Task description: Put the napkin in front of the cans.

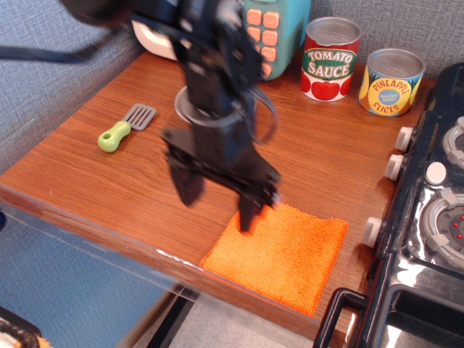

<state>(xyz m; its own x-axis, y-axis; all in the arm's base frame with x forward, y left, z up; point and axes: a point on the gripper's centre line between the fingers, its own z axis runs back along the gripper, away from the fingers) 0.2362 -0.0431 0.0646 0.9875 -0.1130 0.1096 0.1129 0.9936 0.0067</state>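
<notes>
The orange napkin lies flat at the table's front edge, near the right. The red-and-white Tomato Sauce can and the yellow-and-blue Pineapple Slices can stand upright at the back right, far from the napkin. My black gripper is open, fingers pointing down, over the napkin's far-left corner. One fingertip is at the napkin's left edge, the other is over bare wood to its left. Whether the fingertip touches the cloth I cannot tell.
A green-handled spatula lies at the left. A toy microwave stands at the back, partly behind the arm. A steel bowl is mostly hidden by the arm. A black toy stove borders the right side.
</notes>
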